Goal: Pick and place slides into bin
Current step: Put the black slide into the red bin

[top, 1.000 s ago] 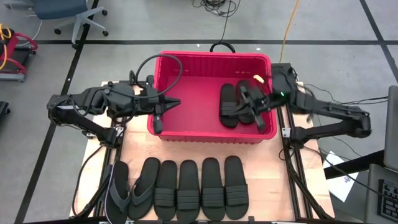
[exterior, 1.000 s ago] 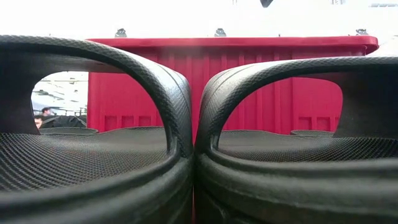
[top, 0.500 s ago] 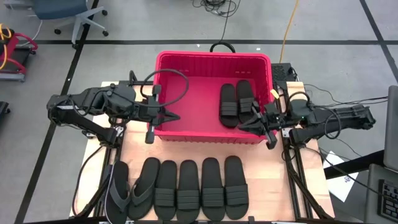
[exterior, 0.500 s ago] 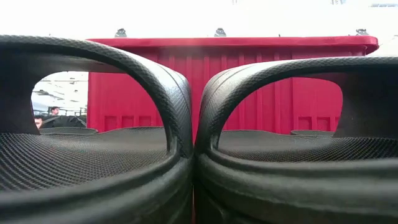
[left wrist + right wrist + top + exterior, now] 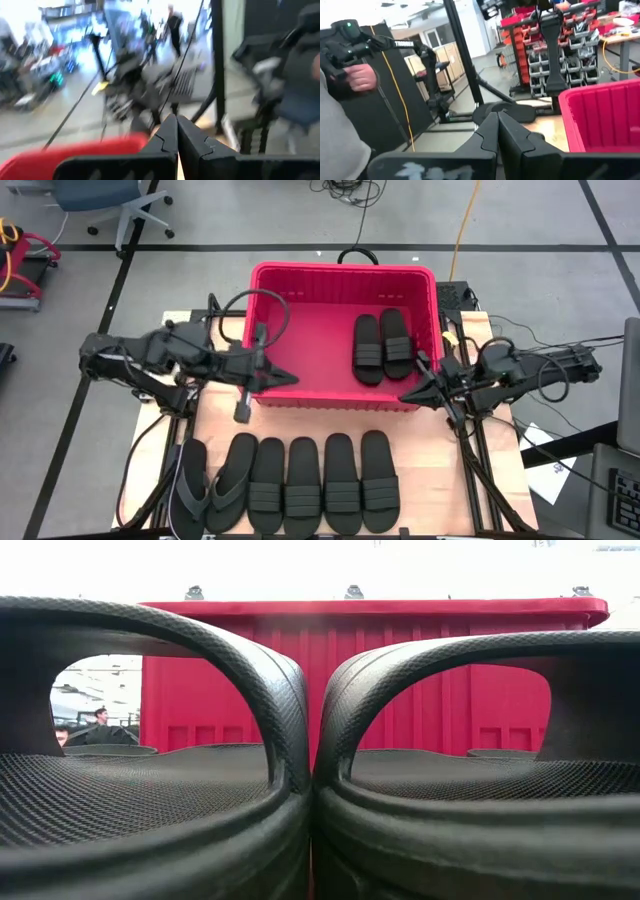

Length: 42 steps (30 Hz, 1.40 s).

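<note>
The red bin [image 5: 345,271] stands at the table's far middle. Two black band slides [image 5: 368,348] [image 5: 397,340] lie side by side on its floor at the right. Six more lie soles down in a row along the near edge: two thong flip-flops [image 5: 193,485] [image 5: 228,478] at the left, then several band slides [image 5: 322,483]. My left gripper [image 5: 291,378] is shut and empty over the bin's near wall, left of middle. My right gripper [image 5: 403,395] is shut and empty at the bin's near right corner. Both wrist views show shut fingertips [image 5: 176,118] [image 5: 496,115].
In the low view two band slides [image 5: 150,790] [image 5: 480,800] fill the foreground, with the bin's wall [image 5: 400,670] behind them. A strip of bare table [image 5: 320,418] lies between bin and row. A person's hand [image 5: 360,77] shows in the room beyond.
My right gripper has drawn back out of the bin, from over the two slides inside it toward the table's near right, to the bin's near right corner. My left gripper has gone toward the near edge, to over the bin's near wall. The slides in the bin stay put.
</note>
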Each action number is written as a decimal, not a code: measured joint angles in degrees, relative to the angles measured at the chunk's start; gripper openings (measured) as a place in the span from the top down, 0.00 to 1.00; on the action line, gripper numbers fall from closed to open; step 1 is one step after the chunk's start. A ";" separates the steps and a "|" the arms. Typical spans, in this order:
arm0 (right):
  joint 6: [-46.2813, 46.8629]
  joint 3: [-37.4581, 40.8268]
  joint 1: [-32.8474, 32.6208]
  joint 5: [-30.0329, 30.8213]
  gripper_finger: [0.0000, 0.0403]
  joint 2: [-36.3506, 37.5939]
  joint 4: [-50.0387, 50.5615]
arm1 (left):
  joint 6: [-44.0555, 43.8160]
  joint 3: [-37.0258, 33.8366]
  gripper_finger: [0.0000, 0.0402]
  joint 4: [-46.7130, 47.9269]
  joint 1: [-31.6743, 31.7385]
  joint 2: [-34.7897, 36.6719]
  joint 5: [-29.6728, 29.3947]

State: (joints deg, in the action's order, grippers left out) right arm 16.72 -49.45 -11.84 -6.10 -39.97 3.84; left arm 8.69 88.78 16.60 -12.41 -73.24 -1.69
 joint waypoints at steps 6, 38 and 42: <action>2.19 -0.02 0.02 -2.66 1.00 4.59 8.08 | -10.37 -11.71 1.00 -20.95 -0.95 -1.14 -4.76; 9.54 -1.68 -19.01 -7.66 1.00 -12.57 15.52 | -24.46 -15.22 0.95 -31.43 -3.20 -2.20 -8.51; 14.39 -1.69 -21.36 -9.05 1.00 -18.19 15.22 | -24.23 -15.20 0.93 -27.55 -3.78 0.14 -7.44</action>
State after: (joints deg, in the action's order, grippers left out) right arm 31.11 -51.14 -33.19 -15.15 -58.16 19.06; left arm -15.54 73.58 -10.94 -16.19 -73.10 -9.13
